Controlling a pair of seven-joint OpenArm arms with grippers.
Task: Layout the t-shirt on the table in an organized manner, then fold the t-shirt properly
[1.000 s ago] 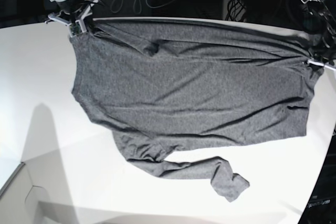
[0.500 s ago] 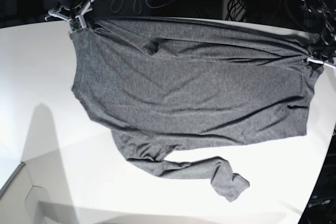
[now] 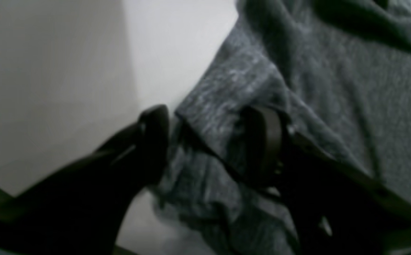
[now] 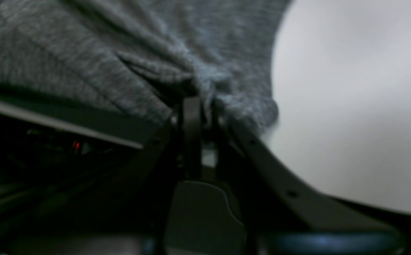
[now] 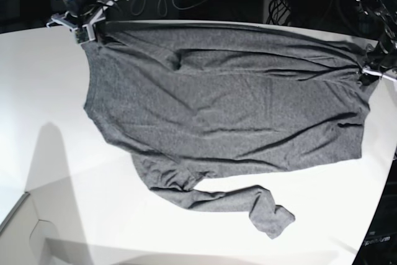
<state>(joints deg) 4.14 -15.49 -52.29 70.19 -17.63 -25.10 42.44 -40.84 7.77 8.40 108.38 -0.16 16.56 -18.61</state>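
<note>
Left gripper (image 3: pixel 205 141), clamped a moment ago, now stands open astride the t-shirt (image 5: pixel 229 97) hem. Right gripper (image 4: pixel 198 106) still pinches its bunched corner. Spreading on the table (image 5: pixel 62 153) seems nearly complete; folding remains.

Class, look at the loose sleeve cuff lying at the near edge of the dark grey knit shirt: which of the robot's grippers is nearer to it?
Left, by a modest margin. The left gripper is at the shirt's corner up and right of the cuff; the right gripper is at the other far corner of the dark heather-grey knit t-shirt.
</note>
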